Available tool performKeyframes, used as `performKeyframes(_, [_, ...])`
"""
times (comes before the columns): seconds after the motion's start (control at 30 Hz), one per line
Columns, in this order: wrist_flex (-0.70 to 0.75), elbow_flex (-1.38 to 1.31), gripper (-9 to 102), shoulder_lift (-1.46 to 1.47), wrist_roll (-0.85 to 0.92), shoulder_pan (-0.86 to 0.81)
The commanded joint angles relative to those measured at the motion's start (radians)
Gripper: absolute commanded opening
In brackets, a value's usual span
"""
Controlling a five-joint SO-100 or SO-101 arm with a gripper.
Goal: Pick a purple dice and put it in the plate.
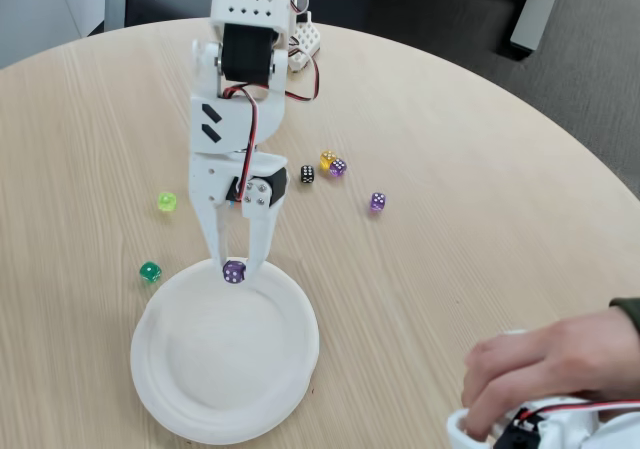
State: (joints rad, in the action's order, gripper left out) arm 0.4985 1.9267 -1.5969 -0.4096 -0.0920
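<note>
In the fixed view the white arm reaches down from the top of the table. Its gripper [234, 266] is shut on a purple dice [234, 271] with white pips, held between the two white fingertips. The dice hangs at the far rim of the white plate [225, 409], just over its edge. The plate lies at the near left of the table and holds nothing else.
Loose dice lie on the round wooden table: a lime one [167, 202], a green one [150, 271], a black one [307, 174], a yellow one [327, 158], and two lighter purple ones [338, 168] [378, 202]. A person's hand [545, 369] rests at the bottom right on another white device.
</note>
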Motion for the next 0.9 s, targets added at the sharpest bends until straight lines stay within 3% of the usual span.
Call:
performKeyframes(0.0, [0.002, -0.028, 1, -0.008, -0.014, -0.006])
performKeyframes(0.27, [0.006, -0.026, 18, -0.008, -0.008, -0.006])
performKeyframes(0.4, [0.009, -0.026, 0, -0.008, -0.051, -0.006])
performKeyframes(0.67, [0.028, -0.023, 0, -0.025, -0.225, 0.005])
performKeyframes(0.87, [0.218, -0.025, 0, -0.155, -0.411, 0.011])
